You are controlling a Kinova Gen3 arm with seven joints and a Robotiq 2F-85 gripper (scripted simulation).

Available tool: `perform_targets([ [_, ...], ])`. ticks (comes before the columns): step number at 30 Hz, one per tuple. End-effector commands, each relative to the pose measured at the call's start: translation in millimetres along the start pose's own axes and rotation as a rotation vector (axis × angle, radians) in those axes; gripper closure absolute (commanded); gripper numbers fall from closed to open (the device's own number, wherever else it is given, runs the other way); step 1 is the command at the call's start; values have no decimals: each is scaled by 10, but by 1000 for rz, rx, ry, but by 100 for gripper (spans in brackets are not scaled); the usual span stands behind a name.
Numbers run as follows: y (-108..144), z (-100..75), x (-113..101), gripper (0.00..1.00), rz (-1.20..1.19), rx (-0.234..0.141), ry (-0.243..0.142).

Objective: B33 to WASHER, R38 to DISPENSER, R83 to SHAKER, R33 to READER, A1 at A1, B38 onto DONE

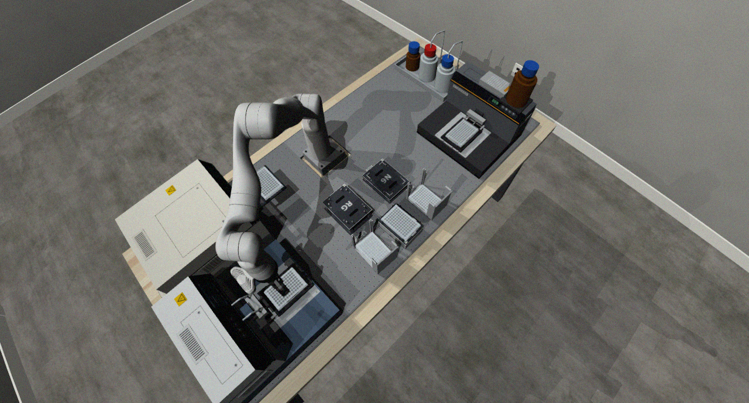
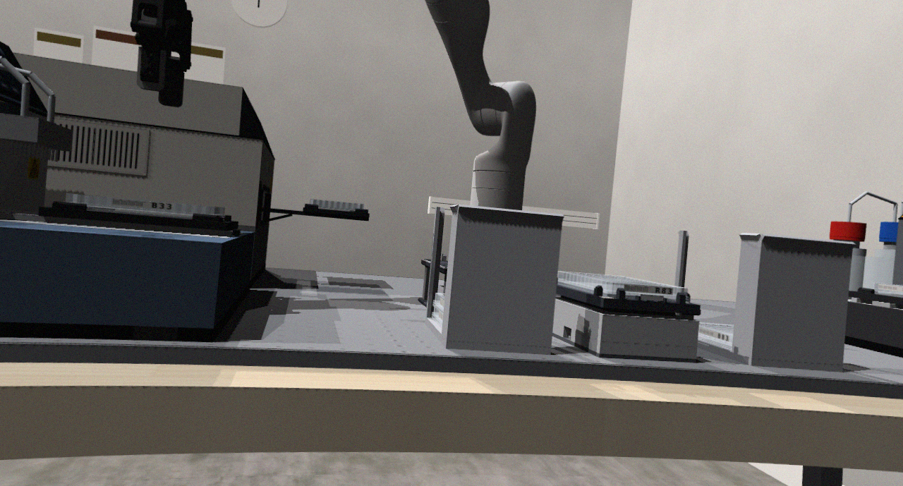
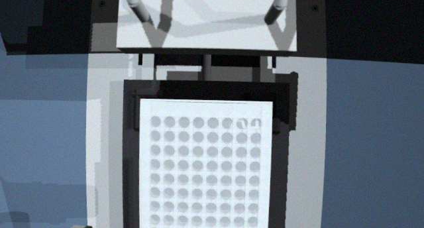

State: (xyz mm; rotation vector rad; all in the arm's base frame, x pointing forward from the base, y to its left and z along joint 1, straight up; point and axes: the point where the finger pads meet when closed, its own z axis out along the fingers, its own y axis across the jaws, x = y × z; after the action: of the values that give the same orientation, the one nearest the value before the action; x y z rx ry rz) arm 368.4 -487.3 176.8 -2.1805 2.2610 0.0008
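Observation:
Plate B33 (image 1: 294,281) (image 2: 144,206) (image 3: 205,165) lies flat in the black nest of the WASHER (image 1: 316,310) (image 2: 113,274), its label facing the exterior camera. My gripper (image 1: 279,287) (image 2: 165,94) is open and empty. It hangs well above the plate and points straight down; its fingers do not show in the wrist view. Plate R83 (image 1: 400,222) (image 2: 631,287) sits on the low station between the two stack racks. Another plate (image 1: 268,182) (image 2: 334,205) rests on a tray sticking out of the big housing. A further plate (image 1: 461,132) sits on the far black instrument.
The black nests RG (image 1: 348,207) and N6 (image 1: 385,179) stand mid-deck with nothing on them. Two tall grey stack racks (image 1: 374,247) (image 1: 425,197) stand near the front edge. Two white housings (image 1: 172,217) (image 1: 204,337) stand side by side, one of them the washer's. Bottles (image 1: 429,60) stand at the far end.

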Motion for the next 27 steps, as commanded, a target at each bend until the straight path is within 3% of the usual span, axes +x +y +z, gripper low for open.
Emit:
perform_targets([
  [1,-3,-39,4,0,0,2,2],
  [7,-4,-39,4,0,0,2,2],
  [27,23,-38,-574,0,0,2,2],
])
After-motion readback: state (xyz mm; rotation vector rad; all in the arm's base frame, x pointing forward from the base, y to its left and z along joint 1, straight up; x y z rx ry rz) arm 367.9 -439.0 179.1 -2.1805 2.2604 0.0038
